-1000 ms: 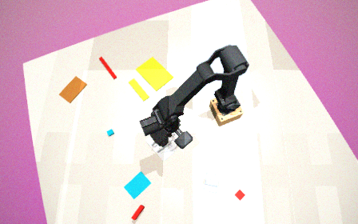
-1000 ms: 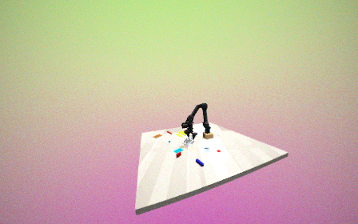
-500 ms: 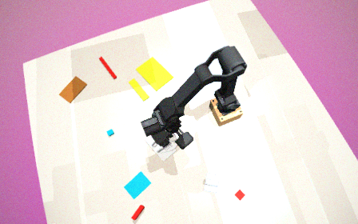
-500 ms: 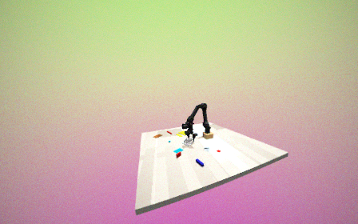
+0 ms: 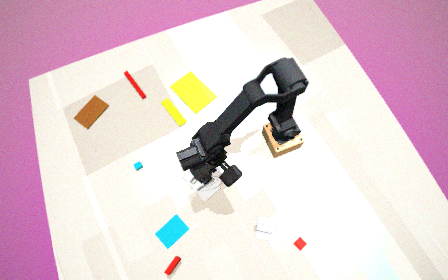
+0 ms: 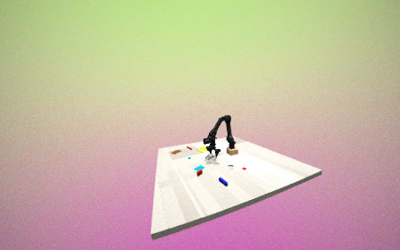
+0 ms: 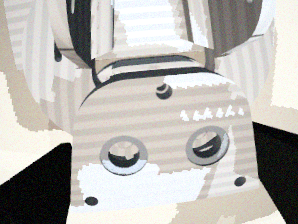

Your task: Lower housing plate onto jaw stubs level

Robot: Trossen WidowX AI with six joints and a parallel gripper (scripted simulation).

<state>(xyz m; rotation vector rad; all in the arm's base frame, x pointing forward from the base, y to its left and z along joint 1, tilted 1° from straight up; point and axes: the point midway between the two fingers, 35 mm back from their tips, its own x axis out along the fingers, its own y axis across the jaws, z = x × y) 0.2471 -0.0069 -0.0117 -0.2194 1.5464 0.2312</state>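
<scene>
The pale housing plate [image 7: 162, 125], with two ringed holes and small dark holes, fills the lower middle of the wrist view. My gripper [image 7: 158, 141] [image 5: 217, 175] is shut on its left and right edges. Beyond the plate's rounded edge, pale jaw parts [image 7: 102, 25] with dark sides show in the wrist view, over a wider pale body [image 7: 30, 60]. The plate overlaps their near end. The stubs and pins are hidden under it, and I cannot tell whether it touches them. In the top view the pale assembly [image 5: 206, 192] lies below my gripper, partly hidden.
A small white part [image 5: 264, 228] lies to the right of the assembly, with a red square [image 5: 300, 243] beyond. A cyan rectangle [image 5: 172, 231] and a red bar [image 5: 172, 265] lie on the near side. Yellow pieces [image 5: 193, 92] [image 5: 173, 112] lie behind. A blue bar [image 6: 223, 181] lies farther forward.
</scene>
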